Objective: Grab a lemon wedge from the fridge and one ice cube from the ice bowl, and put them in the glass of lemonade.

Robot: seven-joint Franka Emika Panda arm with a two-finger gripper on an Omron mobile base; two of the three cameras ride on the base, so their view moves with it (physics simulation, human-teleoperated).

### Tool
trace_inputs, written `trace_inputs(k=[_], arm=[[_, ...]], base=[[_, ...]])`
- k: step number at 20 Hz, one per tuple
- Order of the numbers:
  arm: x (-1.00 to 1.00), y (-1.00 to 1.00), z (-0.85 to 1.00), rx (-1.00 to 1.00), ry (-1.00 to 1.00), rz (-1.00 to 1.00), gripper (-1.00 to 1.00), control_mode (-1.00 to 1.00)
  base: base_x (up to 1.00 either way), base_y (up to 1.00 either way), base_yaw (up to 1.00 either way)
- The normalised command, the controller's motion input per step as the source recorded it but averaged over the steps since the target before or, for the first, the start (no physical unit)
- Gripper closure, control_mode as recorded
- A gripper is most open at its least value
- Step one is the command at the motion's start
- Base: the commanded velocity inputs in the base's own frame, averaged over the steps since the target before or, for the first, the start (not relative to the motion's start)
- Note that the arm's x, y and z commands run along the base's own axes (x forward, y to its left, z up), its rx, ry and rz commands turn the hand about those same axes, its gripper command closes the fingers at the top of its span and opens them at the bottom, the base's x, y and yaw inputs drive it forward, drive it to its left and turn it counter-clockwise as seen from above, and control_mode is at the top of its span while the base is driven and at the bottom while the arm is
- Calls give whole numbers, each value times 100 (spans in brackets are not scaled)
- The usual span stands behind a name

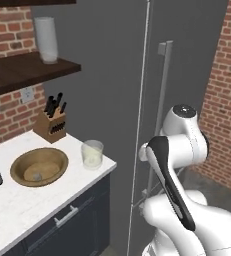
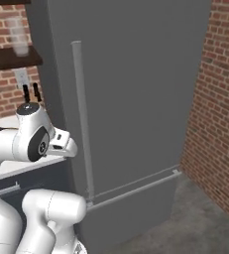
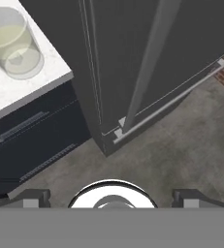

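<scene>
While the fridge (image 2: 136, 99) stands shut, dark grey with a long grey bar handle (image 2: 82, 119), the glass (image 1: 92, 153) of pale lemonade sits at the corner of the white counter (image 1: 17, 200), just beside the fridge. The brown bowl (image 1: 39, 166) lies near the glass — one tiny pale ice cube (image 1: 36, 176) inside. In the hand view the gripper (image 3: 112, 197) shows two dark tips set wide apart, holding nothing — cut off by the lower edge. A knife block (image 1: 51, 125) stands behind the bowl.

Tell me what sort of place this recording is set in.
A rendered home kitchen, it seems: a tall dark grey fridge with bar handles, a white counter holding a knife block and wooden ice bowl, and brick walls.
</scene>
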Motion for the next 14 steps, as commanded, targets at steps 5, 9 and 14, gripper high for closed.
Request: trace_inputs(k=[5, 9, 14], arm=[[0, 0, 0, 0, 0, 0, -100, 100], [0, 0, 0, 0, 0, 0, -100, 100], [0, 0, 0, 0, 0, 0, -100, 100]], base=[[-47, 0, 0], [-9, -2, -6], [1, 0, -14]])
